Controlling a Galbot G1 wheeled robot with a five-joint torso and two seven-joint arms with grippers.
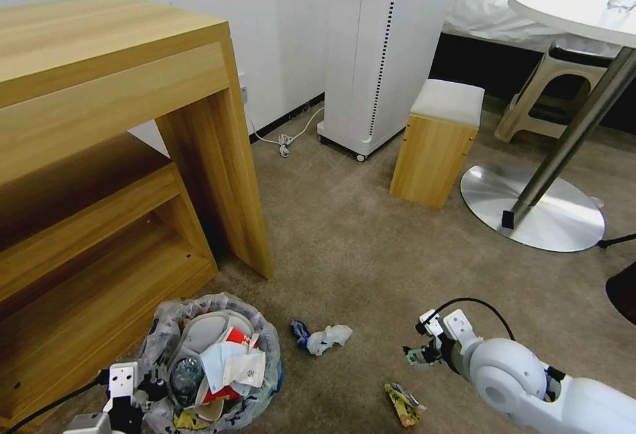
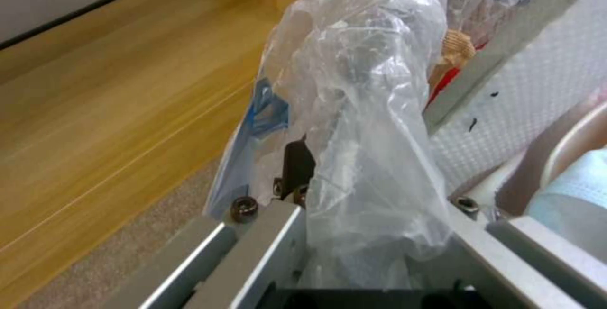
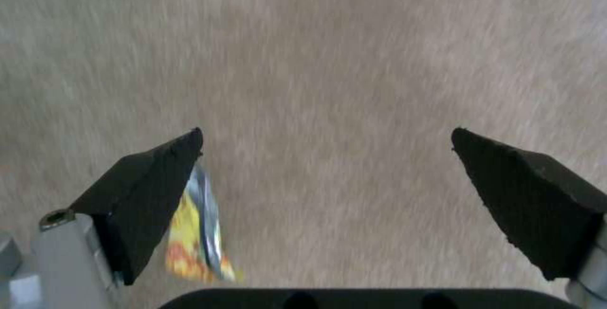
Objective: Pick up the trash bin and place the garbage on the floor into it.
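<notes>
The trash bin (image 1: 212, 361) sits at the lower left of the head view, its crinkly bag (image 2: 367, 133) stuffed with a white slipper, a red-white paper bowl and a plastic bottle. My left gripper (image 1: 132, 391) is shut on the bin's left rim, with bag film bunched between its fingers (image 2: 297, 167). On the floor (image 1: 371, 255) lie a tissue (image 1: 329, 338) with a blue scrap beside it, and a yellow wrapper (image 1: 404, 404). My right gripper (image 1: 419, 349) hovers open over bare carpet. In the right wrist view, the wrapper (image 3: 196, 233) lies just beside one of its fingers (image 3: 145, 195).
A wooden desk (image 1: 99, 156) stands right behind the bin. Farther back are a white appliance (image 1: 384, 50) with a loose cable (image 1: 285, 139), a wooden stool (image 1: 437, 142), a plastic stool (image 1: 550, 89) and a round table's metal base (image 1: 530, 212).
</notes>
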